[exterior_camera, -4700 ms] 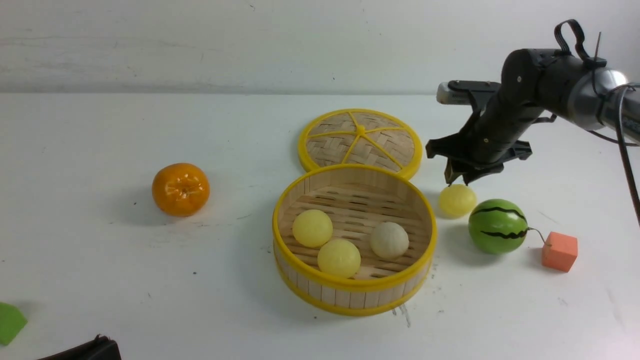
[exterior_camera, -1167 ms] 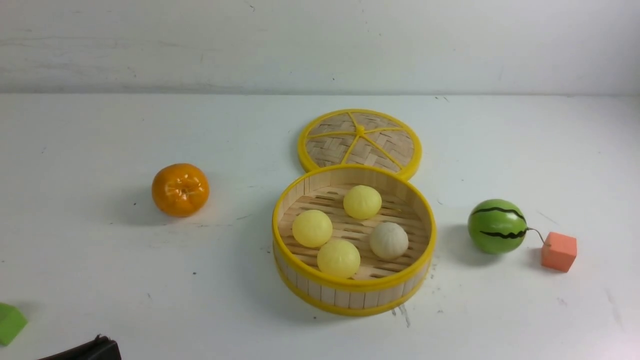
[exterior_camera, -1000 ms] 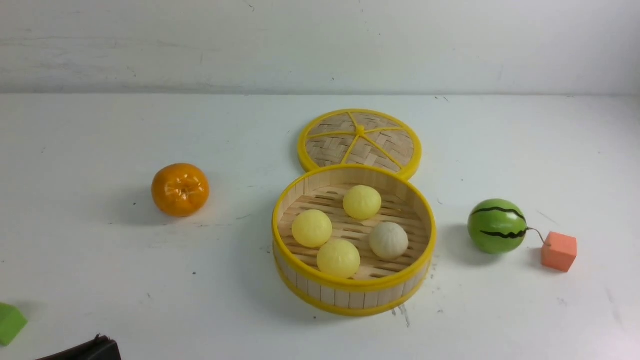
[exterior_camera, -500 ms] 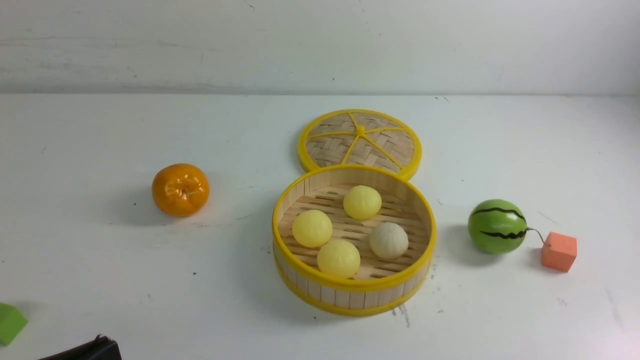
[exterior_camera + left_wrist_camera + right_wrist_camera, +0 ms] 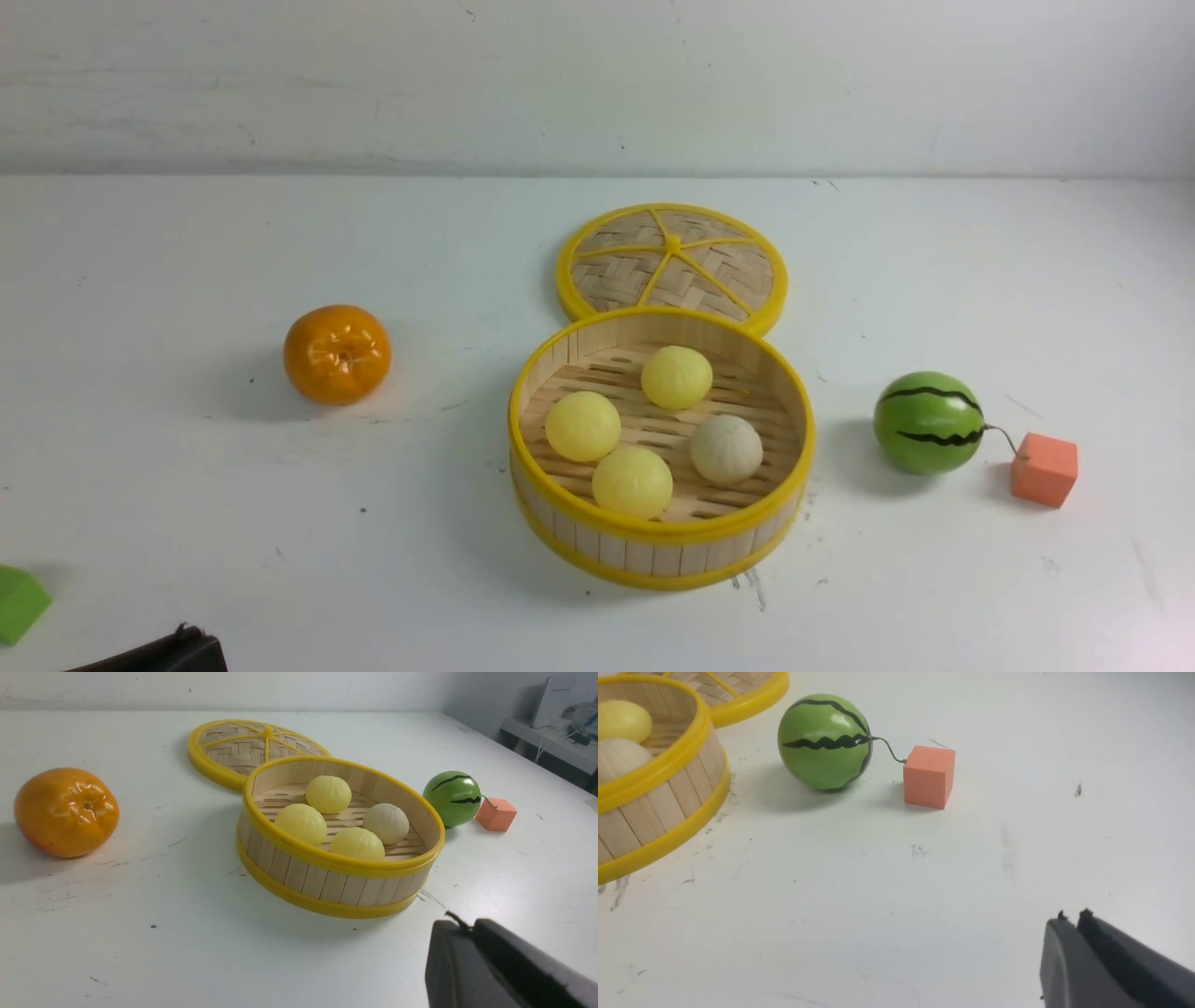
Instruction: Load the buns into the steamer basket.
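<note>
The steamer basket (image 5: 653,551) stands in the middle of the table with the buns on its slatted floor. Three are pale yellow (image 5: 583,426) (image 5: 676,377) (image 5: 632,482) and one is beige (image 5: 726,449). The left wrist view shows them there too, inside the basket (image 5: 336,884). My left gripper (image 5: 467,926) is shut on nothing, high over the table near the front, short of the basket. My right gripper (image 5: 1073,917) is also shut on nothing, over bare table to the basket's right. In the front view the right arm is out of sight.
The woven lid (image 5: 672,257) lies flat behind the basket, touching it. An orange (image 5: 337,354) sits to the left. A green watermelon ball (image 5: 928,422) and an orange cube (image 5: 1044,469) sit to the right. A green block (image 5: 17,605) lies at the front left edge.
Earlier the right gripper hung over a yellow bun beside the basket; that bun now lies in the basket and the arm has left the front view. Nothing moved in the last second.
</note>
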### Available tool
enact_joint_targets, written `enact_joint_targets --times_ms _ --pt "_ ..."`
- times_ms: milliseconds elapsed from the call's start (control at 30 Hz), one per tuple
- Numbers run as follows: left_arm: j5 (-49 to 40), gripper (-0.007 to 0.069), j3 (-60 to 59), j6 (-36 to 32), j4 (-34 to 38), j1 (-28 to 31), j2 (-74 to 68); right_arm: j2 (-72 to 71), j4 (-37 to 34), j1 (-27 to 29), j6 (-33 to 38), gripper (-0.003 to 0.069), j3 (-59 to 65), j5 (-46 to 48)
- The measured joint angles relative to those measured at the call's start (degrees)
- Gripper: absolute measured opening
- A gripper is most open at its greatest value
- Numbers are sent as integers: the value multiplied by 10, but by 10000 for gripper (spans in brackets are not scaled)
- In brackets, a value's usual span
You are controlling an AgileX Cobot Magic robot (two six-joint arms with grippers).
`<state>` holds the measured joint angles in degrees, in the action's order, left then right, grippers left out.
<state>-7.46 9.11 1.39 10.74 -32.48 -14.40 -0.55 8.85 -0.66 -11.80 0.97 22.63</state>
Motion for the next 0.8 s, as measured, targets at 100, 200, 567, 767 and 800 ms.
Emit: enact_joint_targets --times_ms 100,200,567,767,800 --pt "0 41 0 0 0 0 0 0 0 0 0 35 0 0" --pt "0 47 0 0 0 0 0 0 0 0 0 40 0 0" --pt "75 46 -43 31 -9 91 37 0 0 0 0 55 0 0" --pt "-7 -13 -86 71 -9 230 142 0 0 0 0 65 0 0" --pt "-13 -13 -88 71 -9 233 142 0 0 0 0 66 0 0"
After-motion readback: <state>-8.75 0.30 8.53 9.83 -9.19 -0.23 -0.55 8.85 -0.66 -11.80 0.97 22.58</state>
